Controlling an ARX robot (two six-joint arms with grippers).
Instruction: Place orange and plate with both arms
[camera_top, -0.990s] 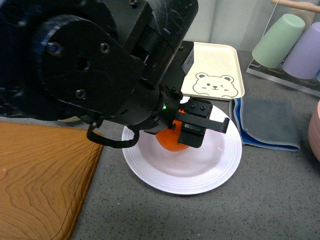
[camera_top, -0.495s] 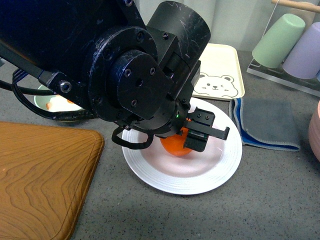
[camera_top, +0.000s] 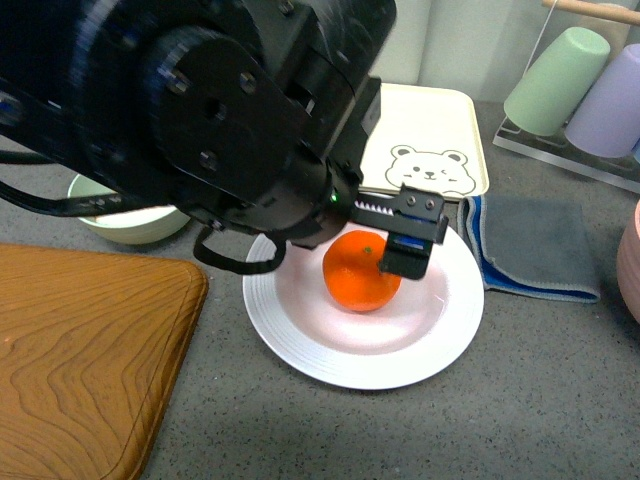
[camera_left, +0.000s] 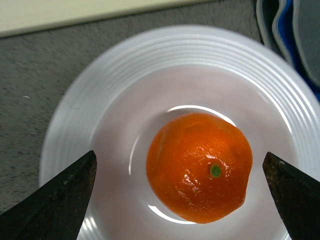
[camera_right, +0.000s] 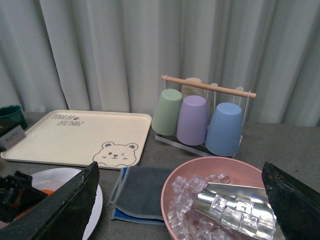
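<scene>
The orange (camera_top: 358, 274) rests stem-up in the middle of the white plate (camera_top: 400, 368), with nothing touching it. My left gripper (camera_top: 392, 238) hangs open just above the orange, and its big black arm fills the upper left of the front view. In the left wrist view the orange (camera_left: 200, 167) lies on the plate (camera_left: 100, 100) between the wide-apart fingers of the left gripper (camera_left: 179, 167). My right gripper (camera_right: 180, 172) is open and empty, held back from a pink bowl to the right of the plate (camera_right: 55, 176); it does not show in the front view.
A cream bear tray (camera_top: 430, 140) lies behind the plate and a folded grey cloth (camera_top: 535, 245) to its right. A wooden board (camera_top: 80, 350) and a pale green bowl (camera_top: 130, 225) are at the left. Cups hang on a rack (camera_right: 200, 117); the pink bowl (camera_right: 175, 190) holds ice.
The left gripper has opened off the orange and shifted a little. The orange, earlier half hidden between the fingers, now sits free on the plate.
</scene>
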